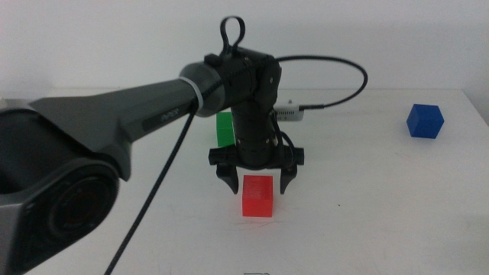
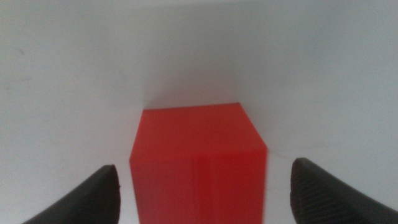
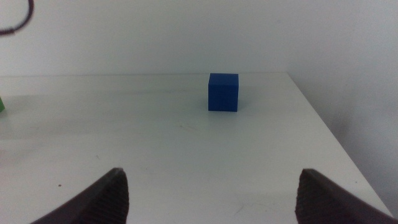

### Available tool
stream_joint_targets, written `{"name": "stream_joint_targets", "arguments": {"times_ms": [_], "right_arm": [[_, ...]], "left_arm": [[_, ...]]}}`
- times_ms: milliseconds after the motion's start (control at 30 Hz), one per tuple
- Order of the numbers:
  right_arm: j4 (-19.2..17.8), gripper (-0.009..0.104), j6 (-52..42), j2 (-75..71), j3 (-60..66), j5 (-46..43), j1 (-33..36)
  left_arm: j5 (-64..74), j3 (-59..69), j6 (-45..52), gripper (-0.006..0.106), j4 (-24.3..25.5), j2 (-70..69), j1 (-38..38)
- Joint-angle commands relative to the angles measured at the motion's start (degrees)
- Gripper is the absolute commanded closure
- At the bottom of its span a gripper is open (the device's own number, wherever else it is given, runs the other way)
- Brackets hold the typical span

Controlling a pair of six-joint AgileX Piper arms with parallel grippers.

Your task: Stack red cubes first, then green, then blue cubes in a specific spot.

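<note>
- My left gripper (image 1: pixel 257 186) hangs over the red cube (image 1: pixel 257 195), jaws spread wide, one on each side of it and not touching it; in my left wrist view the red cube (image 2: pixel 198 163) sits between the two jaws with free space at both sides.
- The red cube stands on the white table (image 1: pixel 367 206), near the front middle.
- The green cube (image 1: pixel 225 128) is just behind the red cube, a little to the left, half hidden by my left arm.
- A black cable (image 1: pixel 336 80) loops behind the red cube.
- The blue cube (image 1: pixel 425 121) stands far right of the red cube, well apart.
- My right gripper (image 3: pixel 211 199) waits with jaws wide, facing the blue cube (image 3: pixel 223 92).
</note>
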Motion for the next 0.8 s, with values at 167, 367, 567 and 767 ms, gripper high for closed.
{"name": "stream_joint_targets", "arguments": {"times_ms": [167,367,567,767], "right_arm": [[-0.94,0.001,-0.53,-1.31,-1.04,-4.37,-0.37],[-0.94,0.001,-0.53,-1.31,-1.04,-4.37,-0.37],[-0.94,0.001,-0.53,-1.31,-1.04,-4.37,-0.37],[-0.94,0.001,-0.53,-1.31,-1.04,-4.37,-0.37]], "left_arm": [[5.69,-1.63,-0.72,0.007,0.79,-9.79,-0.10],[5.65,-1.63,-1.97,0.007,3.41,-15.71,-0.07],[5.65,-1.63,-1.91,0.007,8.00,-22.17,-0.07],[5.65,-1.63,-1.91,0.007,13.84,-27.63,-0.07]]}}
